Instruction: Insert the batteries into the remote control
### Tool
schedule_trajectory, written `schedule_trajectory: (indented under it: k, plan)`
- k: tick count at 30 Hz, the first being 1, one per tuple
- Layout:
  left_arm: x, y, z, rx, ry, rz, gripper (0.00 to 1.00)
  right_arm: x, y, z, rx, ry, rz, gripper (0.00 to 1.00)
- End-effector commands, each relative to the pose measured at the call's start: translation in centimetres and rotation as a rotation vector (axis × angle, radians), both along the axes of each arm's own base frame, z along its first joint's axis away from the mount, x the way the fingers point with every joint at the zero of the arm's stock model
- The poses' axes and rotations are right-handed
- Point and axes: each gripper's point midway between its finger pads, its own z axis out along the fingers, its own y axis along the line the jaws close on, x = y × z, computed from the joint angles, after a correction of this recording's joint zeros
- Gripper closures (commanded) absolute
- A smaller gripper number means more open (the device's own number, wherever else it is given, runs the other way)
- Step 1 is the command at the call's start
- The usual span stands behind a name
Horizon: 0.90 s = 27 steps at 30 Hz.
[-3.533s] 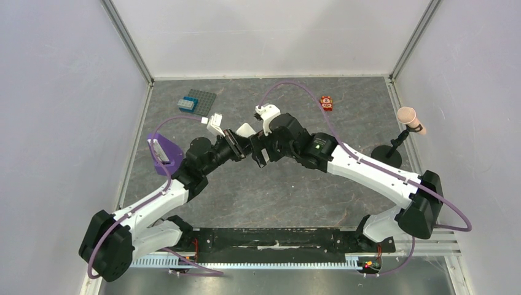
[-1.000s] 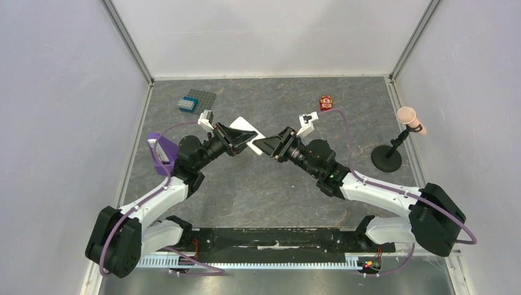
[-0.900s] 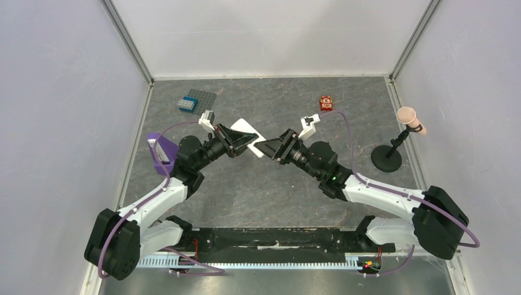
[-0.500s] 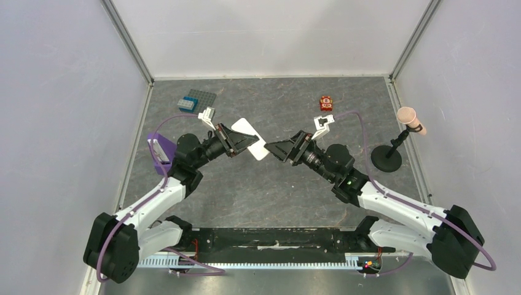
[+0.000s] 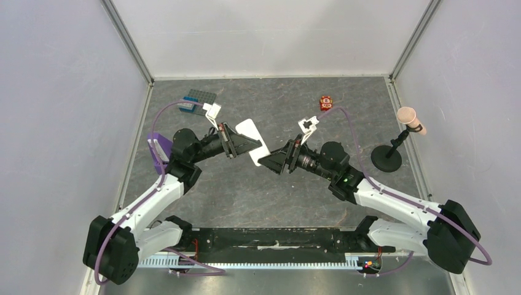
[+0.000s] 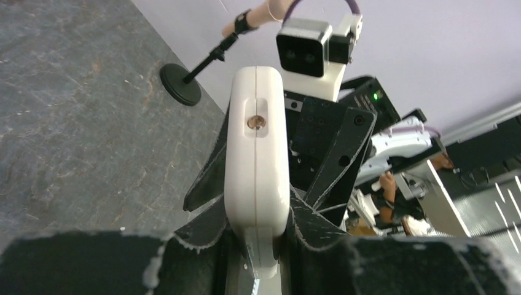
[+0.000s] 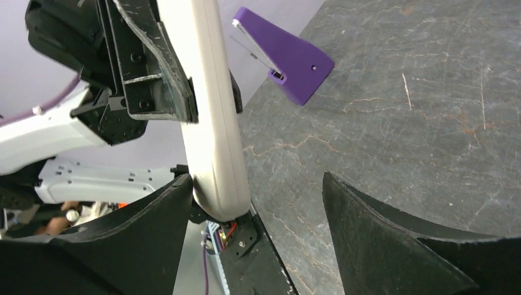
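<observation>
Your left hand point(image 5: 244, 146) is clamped on the remote control point(image 5: 247, 128), holding it broad face up clear of the grey, stone-mottled worktop point(image 5: 276, 203). Its long axis runs from that grip toward the right arm, so one end sits just at your right hand point(image 5: 264, 163), which is spread wide and holds nothing. Whether they touch, you cannot tell. The casing is smooth, glossy white plastic with rounded corners and a seam along its edge, so it is likely slippery. No batteries show in any view

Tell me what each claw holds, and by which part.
Left claw: remote, pinched across its faces near the middle. Right claw: open, holding nothing.
</observation>
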Motion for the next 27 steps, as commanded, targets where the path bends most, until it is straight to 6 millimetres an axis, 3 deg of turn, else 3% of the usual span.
schedule_trajectory:
  k: [1, 8, 19, 22, 24, 27]
  plan:
    - [-2.3, -0.4, 2.0, 0.030, -0.170, -0.154, 0.98, -0.6, 0.8, 3.0, -0.020, -0.156, 0.087, 0.21]
    - [-2.9, -0.6, 2.3, 0.022, -0.137, -0.210, 0.98, -1.0, 1.3, 2.9, -0.092, -0.226, 0.154, 0.25]
    - [-4.0, -0.6, 3.6, -0.003, -0.153, -0.264, 0.98, -2.4, 2.0, 2.5, -0.074, -0.242, 0.255, 0.51]
    - [-4.3, -0.6, 3.6, -0.002, -0.160, -0.280, 0.98, -2.5, 2.1, 2.9, -0.068, -0.249, 0.263, 0.54]
    - [-4.5, -0.6, 3.5, 0.004, -0.166, -0.298, 0.98, -2.5, 2.2, 3.3, -0.062, -0.251, 0.266, 0.52]
    - [-5.1, -0.5, 3.4, 0.017, -0.206, -0.335, 0.98, -2.4, 2.4, 3.9, -0.062, -0.256, 0.267, 0.39]
